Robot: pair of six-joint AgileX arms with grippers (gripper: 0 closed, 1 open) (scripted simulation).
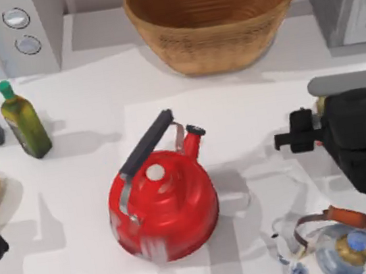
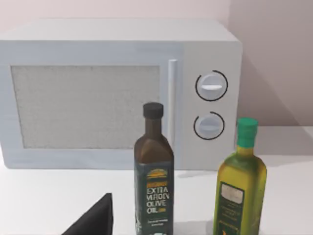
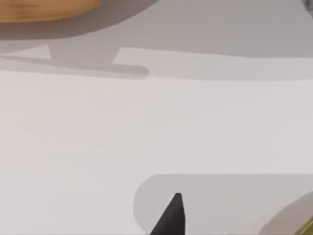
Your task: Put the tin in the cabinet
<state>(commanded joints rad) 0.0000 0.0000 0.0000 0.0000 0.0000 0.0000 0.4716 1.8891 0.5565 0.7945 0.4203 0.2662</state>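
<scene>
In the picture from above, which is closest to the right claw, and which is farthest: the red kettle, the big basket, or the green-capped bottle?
Counting from the right claw, at the table's right side:
1. The red kettle, in the middle of the table.
2. The big basket, at the back, not far behind the kettle in the ranking.
3. The green-capped bottle, far over on the left side.

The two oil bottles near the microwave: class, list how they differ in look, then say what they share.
The dark bottle has a black cap, the green-capped bottle a green one. The dark bottle's glass looks brown with a dark label; the green-capped bottle shows yellow-green oil behind a pale label. The dark bottle's top stands higher in the left wrist view. Both stand upright, side by side and apart, in front of the microwave.
</scene>
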